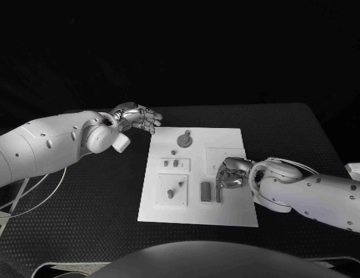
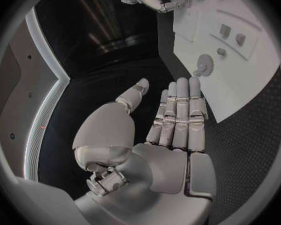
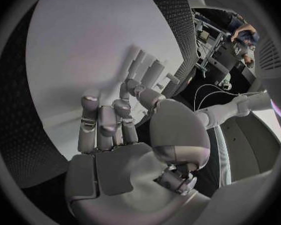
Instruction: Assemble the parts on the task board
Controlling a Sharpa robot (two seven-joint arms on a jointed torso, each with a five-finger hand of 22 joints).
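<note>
Grey, small, rigid and probably light, the parts (image 1: 205,191) on the task board (image 1: 230,217) suit a sideways fingertip pinch; the right hand (image 1: 232,174) curls over them, grip unclear, the left hand (image 1: 138,117) hovers released beyond its far corner.

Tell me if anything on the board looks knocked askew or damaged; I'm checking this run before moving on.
Nothing stands out. The task board lies flat on the black table, its grey parts, such as the gear, sitting on it. The right hand is over the board's right side with fingers curled; the left hand hovers open beyond its far left corner.

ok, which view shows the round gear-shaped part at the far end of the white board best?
Head view: the round gear-shaped part lies unobstructed on the white task board. Left wrist view shows it small; the right wrist view gives no clear sight of it.
</note>
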